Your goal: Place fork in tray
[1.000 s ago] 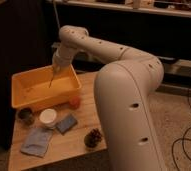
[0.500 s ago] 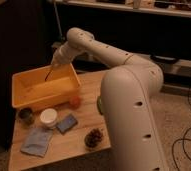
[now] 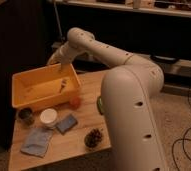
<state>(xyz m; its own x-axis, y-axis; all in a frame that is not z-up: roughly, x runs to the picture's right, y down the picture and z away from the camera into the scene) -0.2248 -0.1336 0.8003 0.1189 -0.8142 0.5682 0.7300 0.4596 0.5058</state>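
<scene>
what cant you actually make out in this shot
- Gripper, camera view: above the tray's far right corner, partly hidden by the arm's own wrist.
- Fork, camera view: only a thin dark streak inside the tray; too small to tell tines from handle.
- Dark cup, camera view: contents too dim to tell.
- Table, camera view: right side hidden behind the robot's white arm.
</scene>
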